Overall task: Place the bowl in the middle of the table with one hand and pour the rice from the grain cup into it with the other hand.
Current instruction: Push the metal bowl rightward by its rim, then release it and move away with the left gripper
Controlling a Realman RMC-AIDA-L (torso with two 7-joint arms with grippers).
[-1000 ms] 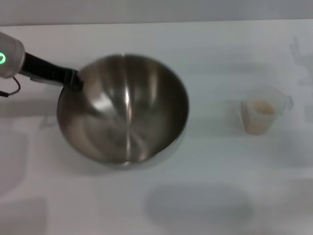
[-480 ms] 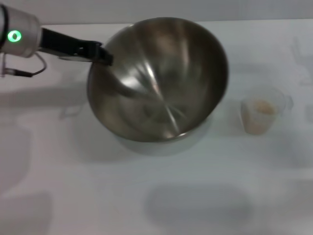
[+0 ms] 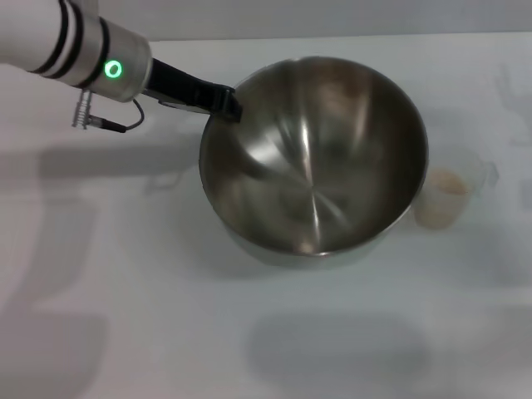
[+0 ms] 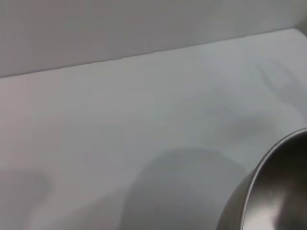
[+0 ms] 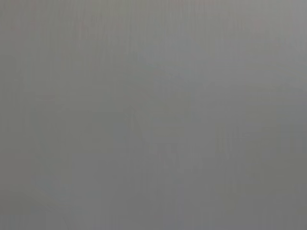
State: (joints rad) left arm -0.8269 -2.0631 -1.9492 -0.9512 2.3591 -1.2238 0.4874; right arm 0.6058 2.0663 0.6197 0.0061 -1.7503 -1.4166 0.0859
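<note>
The large steel bowl (image 3: 314, 154) hangs over the middle of the white table (image 3: 125, 291), slightly tilted, with its shadow below it. My left gripper (image 3: 226, 105) is shut on the bowl's rim at its far left side, and the left arm reaches in from the upper left. In the left wrist view only a piece of the bowl (image 4: 276, 191) rim shows. The translucent grain cup (image 3: 449, 198) stands just right of the bowl, partly covered by its rim, with pale rice (image 3: 450, 184) inside. My right gripper is out of view.
A grey wall (image 4: 120, 28) runs along the table's far edge. The right wrist view shows only a plain grey surface. A faint broad shadow (image 3: 332, 349) lies on the near part of the table.
My left arm has carried the bowl to the right and away from me, from the table's left part to its middle. The bowl's rim now overlaps the grain cup, which has stayed put.
</note>
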